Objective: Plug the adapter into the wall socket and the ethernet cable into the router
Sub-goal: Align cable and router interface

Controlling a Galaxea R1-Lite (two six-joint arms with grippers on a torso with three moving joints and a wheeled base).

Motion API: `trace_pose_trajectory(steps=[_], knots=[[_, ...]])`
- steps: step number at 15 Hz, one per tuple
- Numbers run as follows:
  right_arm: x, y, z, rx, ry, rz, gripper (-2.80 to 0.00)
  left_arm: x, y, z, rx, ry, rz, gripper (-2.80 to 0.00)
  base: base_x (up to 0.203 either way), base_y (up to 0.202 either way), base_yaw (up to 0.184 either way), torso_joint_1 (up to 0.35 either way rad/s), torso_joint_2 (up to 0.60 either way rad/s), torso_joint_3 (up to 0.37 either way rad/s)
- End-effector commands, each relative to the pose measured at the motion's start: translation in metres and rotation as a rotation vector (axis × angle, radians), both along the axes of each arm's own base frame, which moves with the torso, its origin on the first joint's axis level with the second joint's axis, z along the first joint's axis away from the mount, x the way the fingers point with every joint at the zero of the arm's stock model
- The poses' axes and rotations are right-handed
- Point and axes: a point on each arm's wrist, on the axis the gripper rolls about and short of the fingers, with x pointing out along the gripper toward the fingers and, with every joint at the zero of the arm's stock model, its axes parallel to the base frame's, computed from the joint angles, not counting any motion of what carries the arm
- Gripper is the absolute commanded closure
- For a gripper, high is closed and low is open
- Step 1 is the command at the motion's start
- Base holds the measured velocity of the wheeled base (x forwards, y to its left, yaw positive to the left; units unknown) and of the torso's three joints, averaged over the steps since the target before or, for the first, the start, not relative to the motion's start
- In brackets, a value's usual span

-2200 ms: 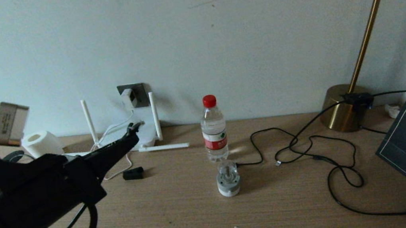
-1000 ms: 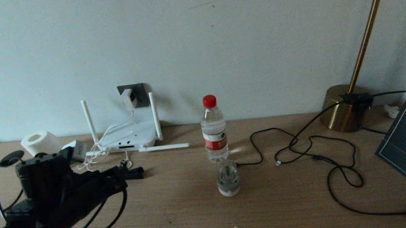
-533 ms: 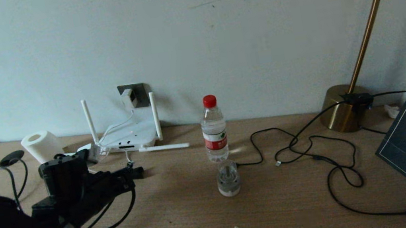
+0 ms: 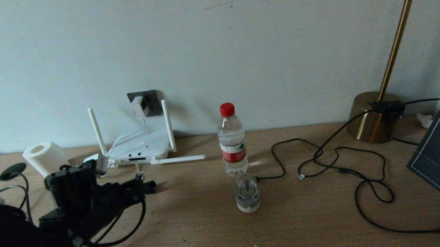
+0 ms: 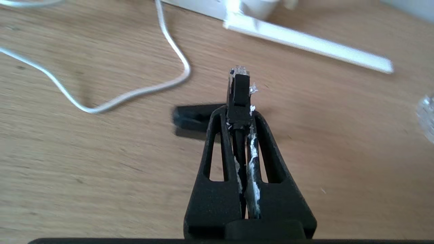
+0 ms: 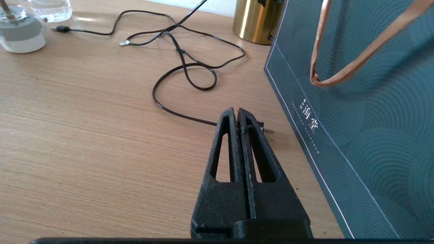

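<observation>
- Left end effector (image 4: 139, 187): low over the worktop (image 4: 202, 239) at the left of the head view, clamped on the ethernet cable (image 5: 238, 90). The left wrist view shows the connector gripped between the fingertips, its clear tip projecting beyond them; the black cable trails back in loops under the arm.
- Small black oblong block (image 4: 149, 188): lies on the worktop just beside and beneath the fingertips; in the wrist view it shows directly behind them. Not a task item; judged a snag risk if the tip dips.
- Deciding relation: the router (image 4: 139, 149) lies at about 12 o'clock from the held connector in the head view, near but clearly apart. Its dark port edge faces the robot, and the connector's long axis points roughly toward it. Judgement: the next move is a short forward advance with fine lateral alignment to a port; which port lines up cannot be told.
- Thin white cord (image 5: 135, 91): curls across the worktop between connector and router.
- Adapter (image 4: 138, 106): appears already seated in the wall socket (image 4: 150, 102), at 12 o'clock beyond the router.
- Right end effector (image 6: 237, 117): closed on nothing, parked over the right of the worktop beside a teal paper bag (image 6: 356, 112), well apart from the router. The left arm is plainly the nearer.
</observation>
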Motion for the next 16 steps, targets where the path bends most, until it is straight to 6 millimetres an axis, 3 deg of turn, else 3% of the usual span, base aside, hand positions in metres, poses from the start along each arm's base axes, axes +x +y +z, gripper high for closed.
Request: trace_pose_trajectory(steps=[1, 10, 16], knots=[[0.0, 0.0, 0.0, -0.002, 0.0, 0.002, 0.0, 0.003, 0.001, 0.001, 0.003, -0.011, 0.001, 0.0, 0.0, 0.0, 0.0, 0.0, 0.0, 0.0], [0.0, 0.0, 0.0, 0.0, 0.0, 0.0, 0.0, 0.037, 0.021, -0.008, 0.04, -0.019, -0.014, 0.0, 0.0, 0.0, 0.0, 0.0, 0.0, 0.0], [0.0, 0.0, 0.0, 0.0, 0.0, 0.0, 0.0, 0.045, 0.023, -0.009, 0.056, -0.034, -0.017, 0.0, 0.0, 0.0, 0.0, 0.0, 0.0, 0.0]])
